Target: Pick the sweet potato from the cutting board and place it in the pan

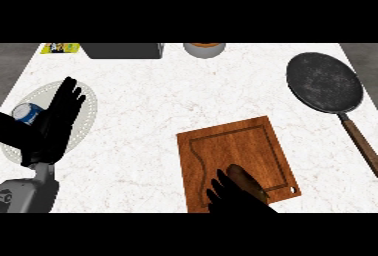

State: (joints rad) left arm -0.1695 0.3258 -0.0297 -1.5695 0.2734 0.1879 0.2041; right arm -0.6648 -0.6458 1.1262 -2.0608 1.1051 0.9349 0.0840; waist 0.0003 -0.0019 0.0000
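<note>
A brown sweet potato (244,178) lies at the near end of the wooden cutting board (232,150). My right hand (235,197) comes in from the lower edge and covers the potato's near part, fingers curling beside it on its left. The dark round pan (325,81) with a brown handle (360,141) sits at the far right, with nothing in it. My left hand (55,119) rests open at the left, fingers straight and pointing up, over a white plate (85,115).
A blue and white can (26,113) lies on the white plate behind the left hand. At the far edge stand a grey box (124,50), a yellow packet (60,48) and an orange-filled bowl (204,49).
</note>
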